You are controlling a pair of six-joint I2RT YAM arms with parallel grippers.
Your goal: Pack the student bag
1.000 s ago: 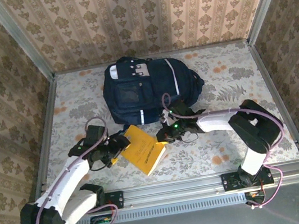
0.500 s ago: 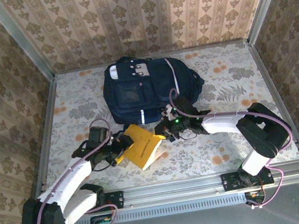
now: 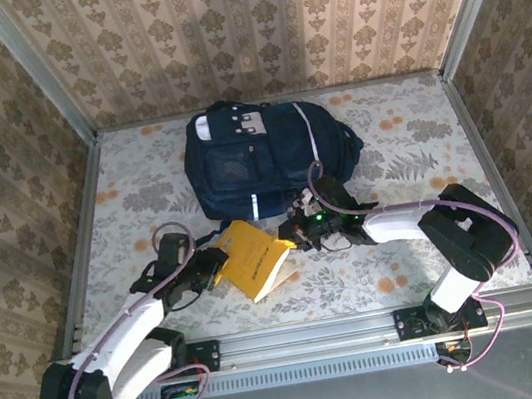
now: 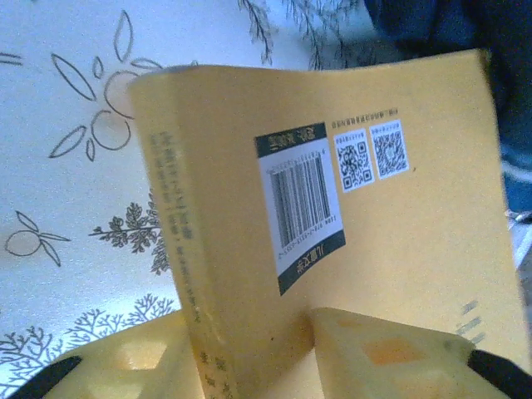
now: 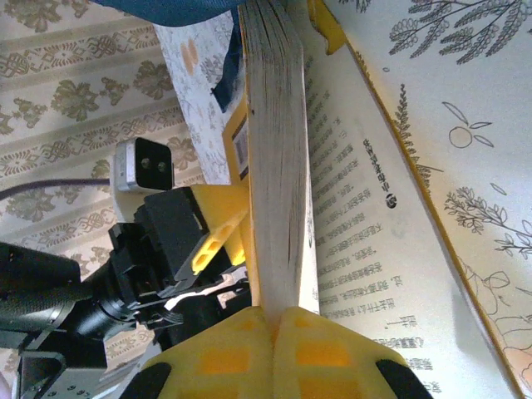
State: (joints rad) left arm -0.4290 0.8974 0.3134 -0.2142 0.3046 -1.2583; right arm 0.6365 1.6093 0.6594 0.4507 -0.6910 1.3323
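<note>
Step in hand, I reckon: lifting the yellow book (image 3: 253, 259) off the table (image 3: 419, 145) for the student bag (image 3: 261, 155), which lies flat by the table's far edge, mid-width, no opening that I can see. My left gripper (image 4: 249, 337) is closing on the spine end; my right gripper (image 5: 274, 320) is pinched tight on the page block, one cover splayed open. Both forearms low, converging mid-table. Next move calls for a closed left gripper and an open right one
</note>
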